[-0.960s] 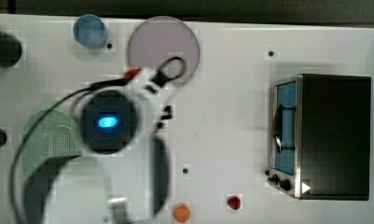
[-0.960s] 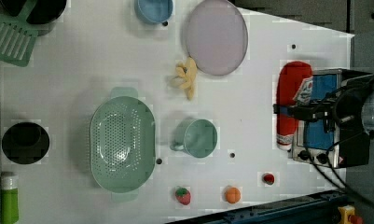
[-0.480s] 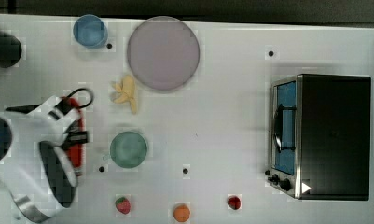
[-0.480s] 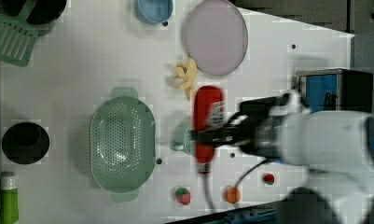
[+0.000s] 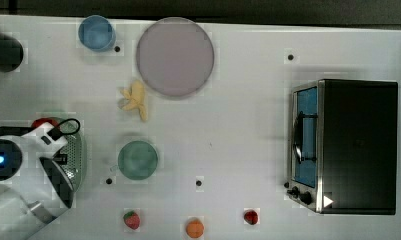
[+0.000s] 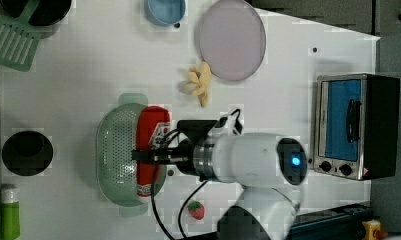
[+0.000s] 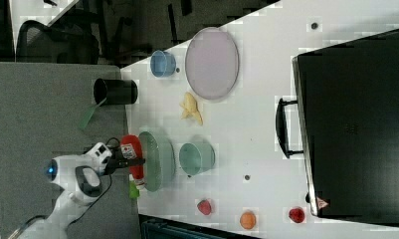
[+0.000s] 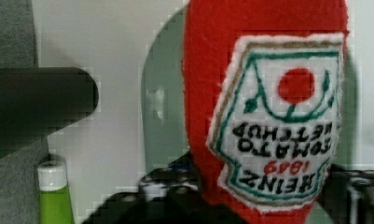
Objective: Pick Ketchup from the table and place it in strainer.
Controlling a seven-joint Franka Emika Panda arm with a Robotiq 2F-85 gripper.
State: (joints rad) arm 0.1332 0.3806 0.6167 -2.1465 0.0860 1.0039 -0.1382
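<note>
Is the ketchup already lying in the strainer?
No. The gripper holds the ketchup over the strainer.

My arm [image 6: 253, 160] is glossy white with dark joints, a blue light glowing on it, black cables looped off its black hand [image 6: 155, 155].

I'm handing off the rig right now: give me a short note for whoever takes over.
Gripper: shut on the ketchup, held over the strainer.
Ketchup: off the table, lying along the strainer's side nearest the arm in the left view; whether it touches the bottom is unclear.
Strainer: at the table edge, beside the green bowl.
Done: pick and carry.
Left: release into the strainer, then pull the arm back.
</note>
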